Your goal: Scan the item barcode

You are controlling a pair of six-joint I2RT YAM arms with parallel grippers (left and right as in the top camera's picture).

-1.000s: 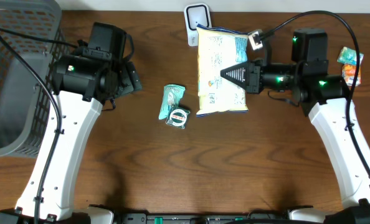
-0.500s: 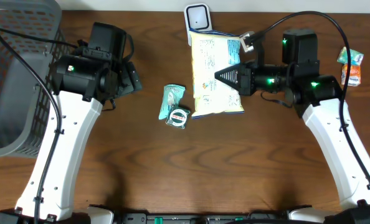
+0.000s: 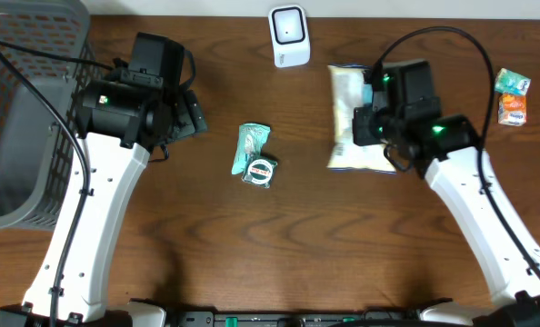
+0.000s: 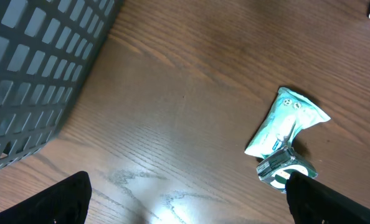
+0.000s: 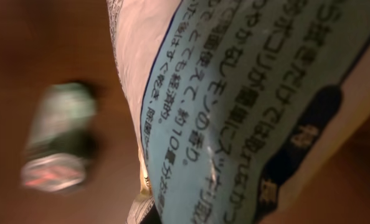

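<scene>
**Wipes bag swung right, off the scanner**

Since the earlier frame, the right gripper (image 3: 372, 125) has drawn back and turned. It has carried the wipes bag (image 3: 350, 127) from just below the scanner (image 3: 288, 34) to a spot right of it, well apart.

- **Right fingers:** They are hidden under the wrist in the overhead view. They are closed tight, pinching the bag.
- **Bag:** The right wrist view shows close, tilted print on its blue-edged face. Whether a barcode faces the scanner cannot be told. The bag's right edge lies under the arm.
- **Left gripper (image 4: 191, 208):** The fingers stand wide apart, holding nothing. Only the tips show at the bottom of its wrist view.
- **Ahead of the left fingers:** Bare wood lies ahead, then a teal packet (image 4: 284, 121) touching a small round roll (image 4: 284, 171).
- **Edges:** A grey basket (image 3: 15, 109) fills the left edge, cut off by the frame. Two small packets (image 3: 511, 95) sit near the right edge.
</scene>
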